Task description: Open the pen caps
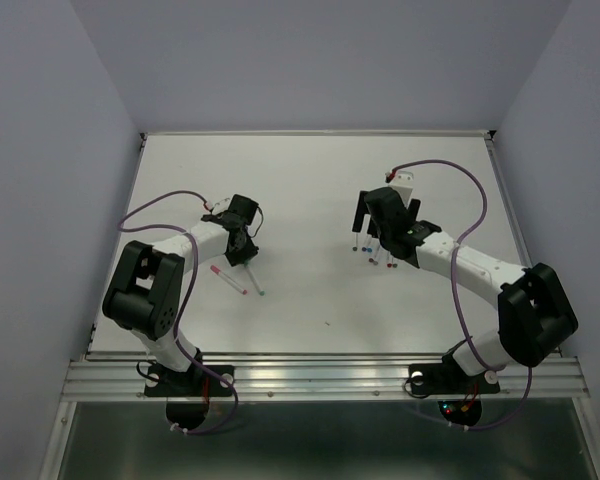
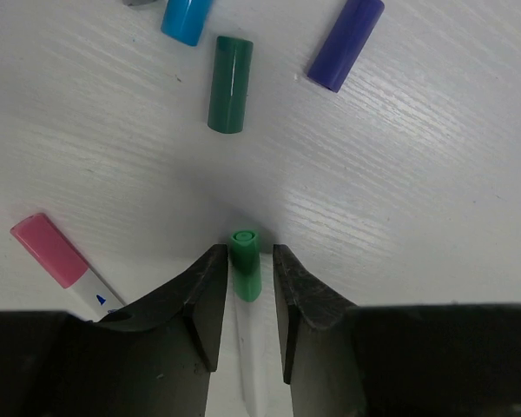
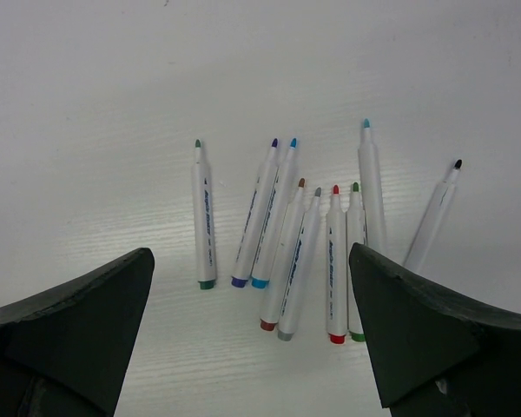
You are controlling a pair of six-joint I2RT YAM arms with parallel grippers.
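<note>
My left gripper point(image 2: 245, 261) points down at the table, its jaws narrowly apart around the green cap point(image 2: 245, 271) of a white pen whose barrel runs back between the fingers. A small gap shows beside the cap. A pink-capped pen point(image 2: 56, 252) lies to its left. In the top view both pens point(image 1: 242, 281) lie by the left gripper point(image 1: 242, 250). My right gripper point(image 3: 250, 256) is wide open and empty above several uncapped white pens point(image 3: 286, 243). In the top view these pens point(image 1: 376, 257) lie under the right gripper point(image 1: 380, 235).
Loose caps lie on the table just beyond the left fingers: dark green point(image 2: 230, 84), light blue point(image 2: 187, 19), dark blue point(image 2: 346, 43), and a grey one at the frame's top edge. The white table point(image 1: 310, 330) is walled on three sides. Purple cables loop beside both arms.
</note>
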